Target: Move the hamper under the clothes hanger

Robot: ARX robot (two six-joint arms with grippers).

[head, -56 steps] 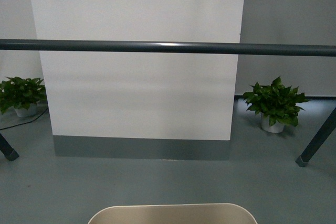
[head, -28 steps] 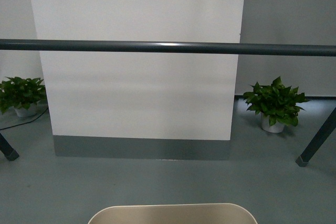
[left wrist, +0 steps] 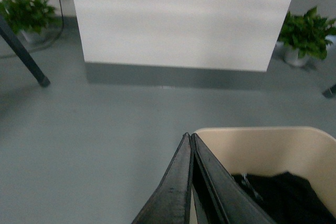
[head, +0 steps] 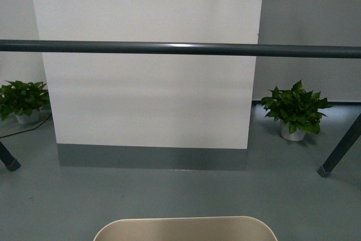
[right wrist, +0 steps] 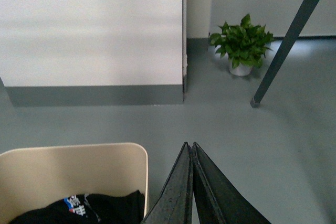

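Observation:
The cream hamper (head: 185, 227) shows only its far rim at the bottom of the front view, on the grey floor just short of the clothes hanger's dark bar (head: 180, 49). The bar spans the view, with legs at left (head: 8, 160) and right (head: 340, 149). My left gripper (left wrist: 189, 138) is shut and empty beside the hamper's left wall (left wrist: 262, 145). My right gripper (right wrist: 188, 146) is shut and empty beside its right wall (right wrist: 79, 163). Dark clothes (left wrist: 283, 198) lie inside the hamper, also seen in the right wrist view (right wrist: 84, 208). Neither gripper shows in the front view.
A white panel with a grey base (head: 152, 83) stands behind the rack. Potted plants sit at left (head: 22, 101) and right (head: 294, 111). A cable (head: 25, 129) runs along the floor by the left plant.
The hamper's rim has crept slightly farther up the front view, and the bar and plants shifted very slightly upward. The view has tilted very slightly down.

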